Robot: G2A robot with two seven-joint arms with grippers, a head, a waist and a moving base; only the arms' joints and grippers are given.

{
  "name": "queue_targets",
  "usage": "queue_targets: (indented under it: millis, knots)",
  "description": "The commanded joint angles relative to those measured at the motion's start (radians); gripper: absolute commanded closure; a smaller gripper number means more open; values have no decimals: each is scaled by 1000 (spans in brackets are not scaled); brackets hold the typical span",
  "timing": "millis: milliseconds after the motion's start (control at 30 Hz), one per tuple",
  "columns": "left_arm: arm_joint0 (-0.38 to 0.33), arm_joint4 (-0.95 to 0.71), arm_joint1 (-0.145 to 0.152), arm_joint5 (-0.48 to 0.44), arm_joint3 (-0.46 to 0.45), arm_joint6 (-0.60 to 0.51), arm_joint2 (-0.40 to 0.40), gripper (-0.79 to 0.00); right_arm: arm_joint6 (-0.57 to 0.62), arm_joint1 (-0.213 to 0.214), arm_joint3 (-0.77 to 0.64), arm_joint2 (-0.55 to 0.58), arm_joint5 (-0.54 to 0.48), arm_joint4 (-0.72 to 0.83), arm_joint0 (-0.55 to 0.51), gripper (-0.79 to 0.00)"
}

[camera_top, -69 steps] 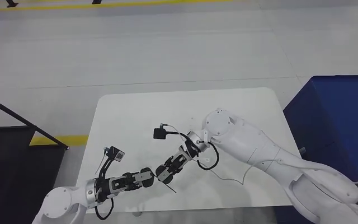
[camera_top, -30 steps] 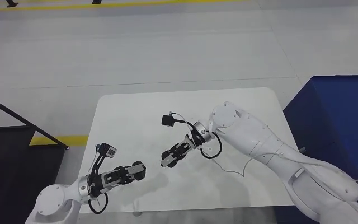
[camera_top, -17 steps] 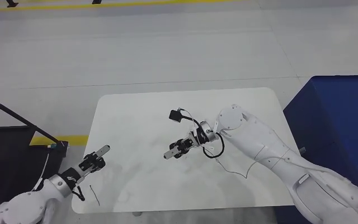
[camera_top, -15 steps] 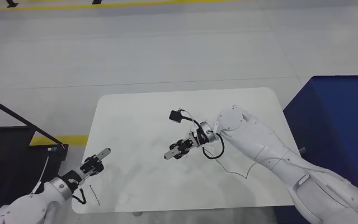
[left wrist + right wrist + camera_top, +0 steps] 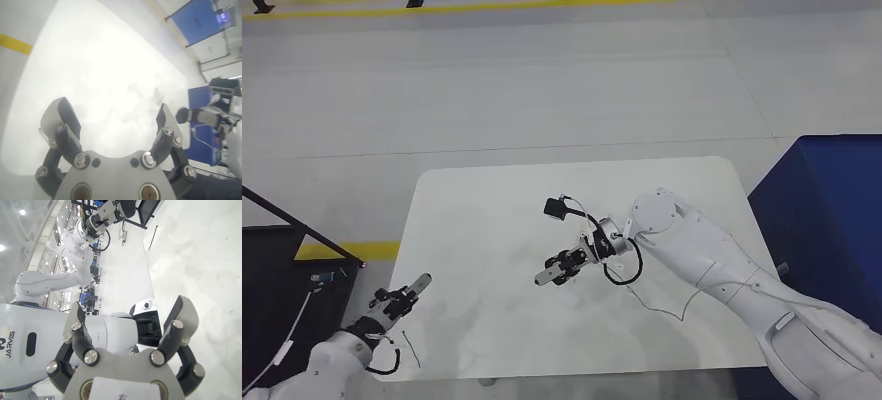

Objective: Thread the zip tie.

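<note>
Your left pincer (image 5: pixel 112 101) swung out, now near the zip tie (image 5: pixel 410 349) & wide open; right pincer (image 5: pixel 128 300) wide too, well apart from it.

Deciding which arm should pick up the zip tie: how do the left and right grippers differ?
The left gripper hangs by the table's left edge; the right gripper is over its middle. The left gripper is close to the zip tie; the right gripper is far from it. Both are open and empty.
</note>
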Motion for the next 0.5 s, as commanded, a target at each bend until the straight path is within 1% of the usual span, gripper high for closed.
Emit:
queue_targets:
  millis: [0, 33, 100, 167, 200, 233, 267, 300, 333, 400, 467]
  knots:
    - [2, 111, 1, 57, 2, 6, 23, -785, 0, 0, 0, 0, 0, 0, 0, -785]
    - [-3, 141, 1, 80, 5, -11, 42, -785, 0, 0, 0, 0, 0, 0, 0, -785]
    - [-30, 207, 4, 117, 21, -54, 78, -748, 0, 0, 0, 0, 0, 0, 0, -785]
    - [-69, 271, 5, 162, 50, -80, 124, -757, 0, 0, 0, 0, 0, 0, 0, -785]
    - [-88, 315, 6, 175, 64, -90, 155, -739, 0, 0, 0, 0, 0, 0, 0, -785]
    - [-103, 359, 7, 181, 76, -100, 186, -656, 0, 0, 0, 0, 0, 0, 0, -785]
    - [-117, 397, 7, 189, 86, -105, 214, -680, 0, 0, 0, 0, 0, 0, 0, -785]
    - [-126, 422, 6, 200, 92, -112, 238, -754, 0, 0, 0, 0, 0, 0, 0, -785]
    - [-134, 438, 5, 212, 95, -117, 254, -785, 0, 0, 0, 0, 0, 0, 0, -785]
    - [-154, 425, 1, 234, 83, -109, 266, -785, 0, 0, 0, 0, 0, 0, 0, -785]
    - [-154, 425, 1, 234, 83, -109, 266, -785, 0, 0, 0, 0, 0, 0, 0, -785]
